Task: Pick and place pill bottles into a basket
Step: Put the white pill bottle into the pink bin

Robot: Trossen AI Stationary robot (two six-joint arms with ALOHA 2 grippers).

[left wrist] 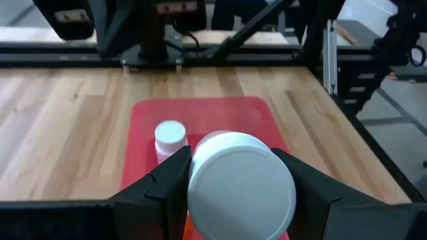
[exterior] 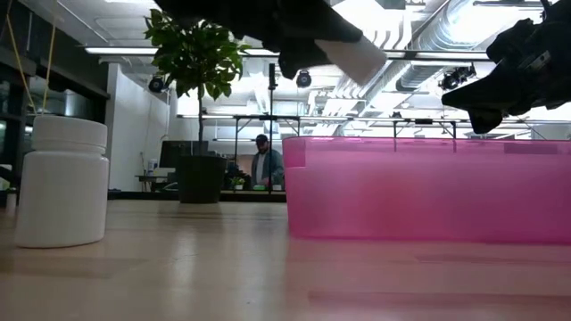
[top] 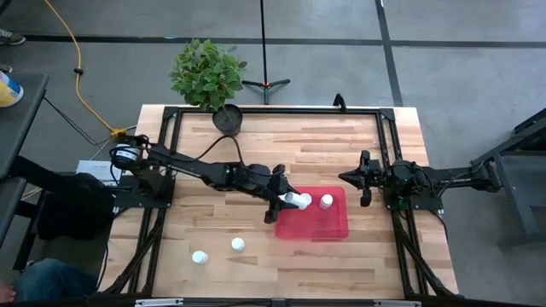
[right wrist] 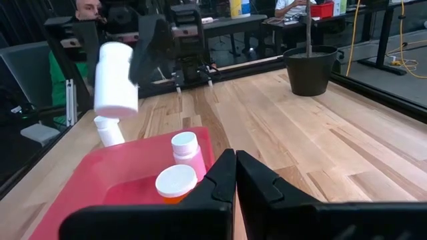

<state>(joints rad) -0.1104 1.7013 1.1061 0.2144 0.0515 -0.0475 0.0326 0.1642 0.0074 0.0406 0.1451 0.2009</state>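
Hovering over the basket [top: 328,228] rim, left claw [top: 286,202] (gripping a pill bottle [top: 291,199]).

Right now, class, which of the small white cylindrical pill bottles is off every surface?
The pill bottle clamped in the left gripper, held above the translucent red plastic tray. Others stand in the tray or on the wooden table.

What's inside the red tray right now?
Two pill bottles stand in the red tray: one upright, another nearer the right arm. The left gripper holds a third bottle above the tray's edge. Its fingers hide the tray floor beneath them.
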